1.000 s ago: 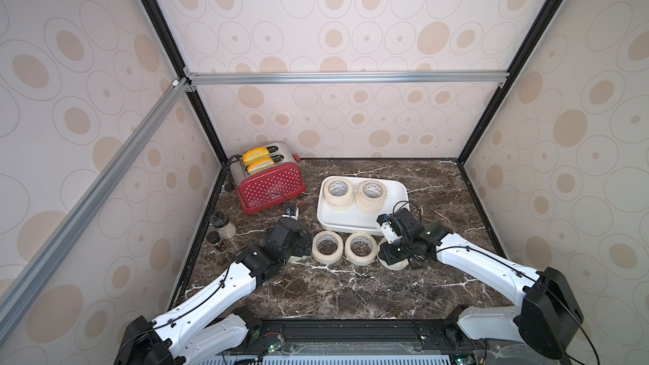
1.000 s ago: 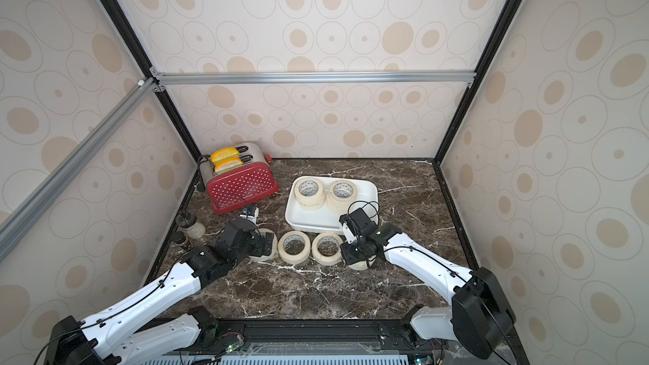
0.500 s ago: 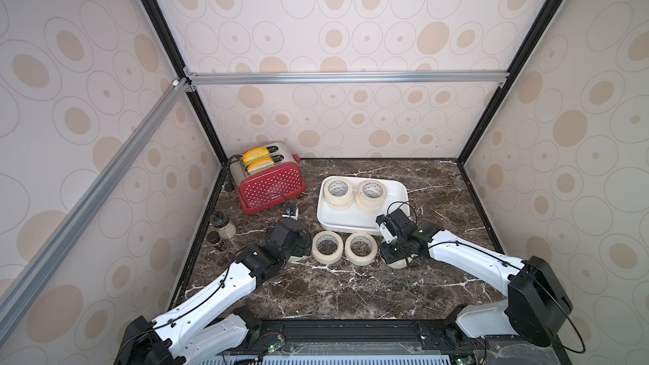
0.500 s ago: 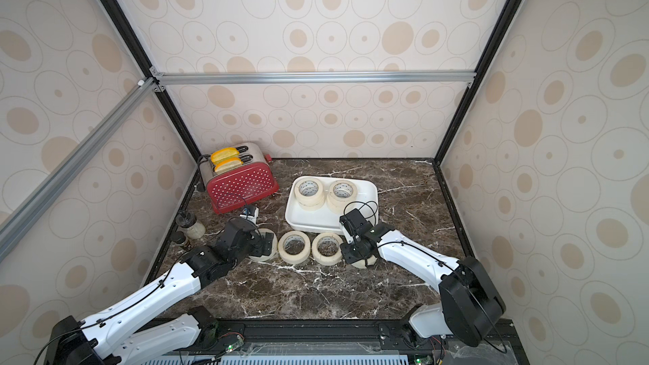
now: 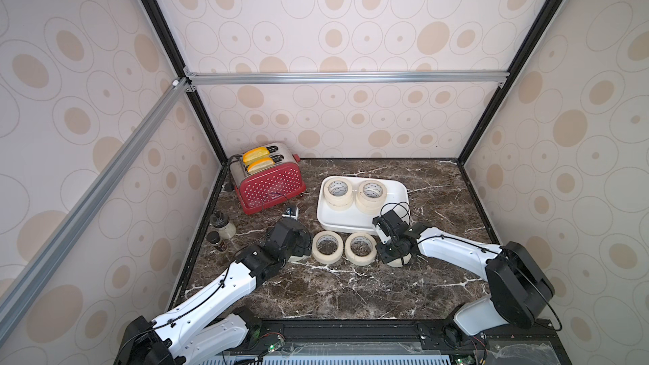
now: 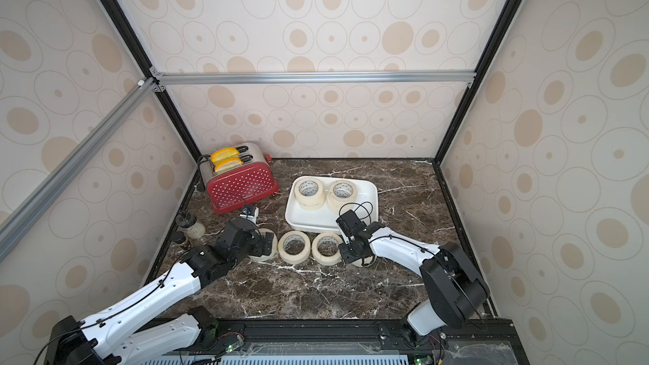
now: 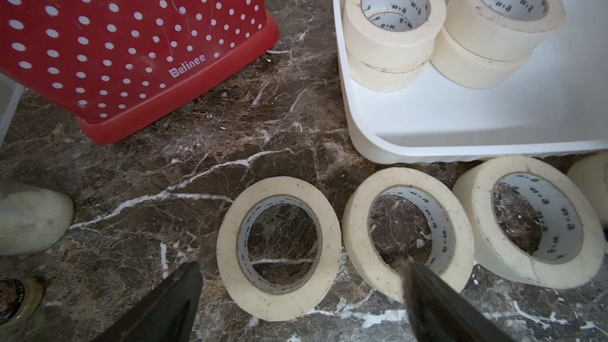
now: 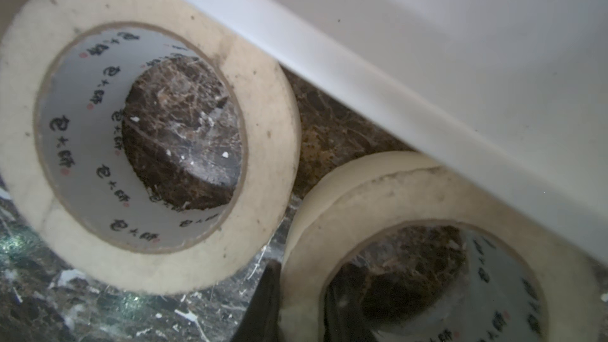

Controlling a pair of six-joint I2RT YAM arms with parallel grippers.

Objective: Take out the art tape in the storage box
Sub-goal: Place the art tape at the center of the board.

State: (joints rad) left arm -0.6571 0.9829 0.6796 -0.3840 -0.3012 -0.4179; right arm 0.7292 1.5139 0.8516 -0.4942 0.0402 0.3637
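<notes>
1 dark marble tabletop (image 5: 333,296) carries the white glossy storage box (image 5: 397,201): 4 cream masking-tape rolls (image 5: 338,189) stacked inside, 3 rolls out front (image 5: 326,245). Right gripper (image 8: 306,284) pinches a 4th roll (image 8: 394,199) by its wall, seemingly grounded; left gripper (image 7: 299,269) gapes wide. Placing step; next: release, reach into box.

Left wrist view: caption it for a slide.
Open left hand above tape rolls on marble; two stacks sit in the storage box.
</notes>
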